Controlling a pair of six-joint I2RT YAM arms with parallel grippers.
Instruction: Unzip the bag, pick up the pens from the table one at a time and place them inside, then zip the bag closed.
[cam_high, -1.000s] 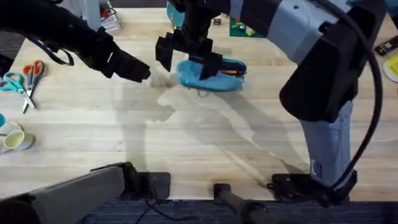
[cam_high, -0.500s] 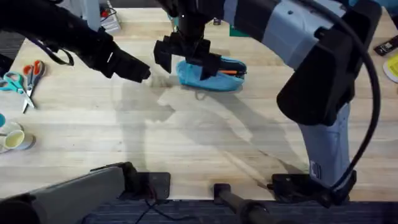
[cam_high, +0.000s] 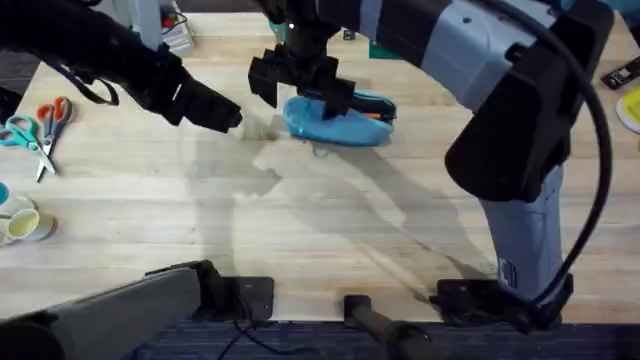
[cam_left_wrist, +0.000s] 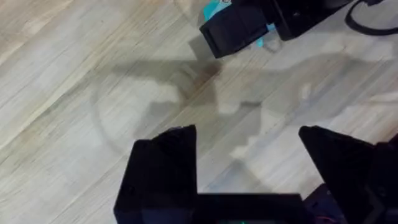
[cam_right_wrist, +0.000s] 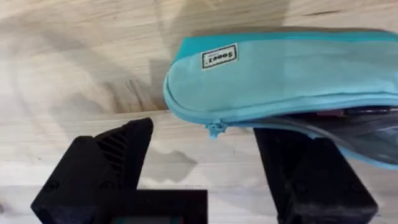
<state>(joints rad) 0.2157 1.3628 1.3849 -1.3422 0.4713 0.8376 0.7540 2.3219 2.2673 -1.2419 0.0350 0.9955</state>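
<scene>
The light blue bag (cam_high: 345, 124) lies at the far middle of the table (cam_high: 300, 220), partly unzipped, with an orange pen (cam_high: 373, 116) showing in its open mouth. My right gripper (cam_high: 298, 82) hangs open over the bag's left end. In the right wrist view the bag (cam_right_wrist: 280, 68) lies just past the black fingers (cam_right_wrist: 106, 165), and its teal zipper pull (cam_right_wrist: 216, 129) sits in line with the gap between them. Left of the bag, my left gripper (cam_high: 228, 118) hovers open over bare wood, with nothing between its fingers (cam_left_wrist: 165, 162).
Orange-handled and teal-handled scissors (cam_high: 42, 125) lie at the far left, with tape rolls (cam_high: 25, 225) nearer along that edge. A green item (cam_high: 395, 45) sits behind the bag. At the right edge are a black object (cam_high: 620, 72) and a yellow one (cam_high: 632, 105).
My right gripper has shifted slightly farther back over the bag's left end. The left arm and the bag have stayed put.
</scene>
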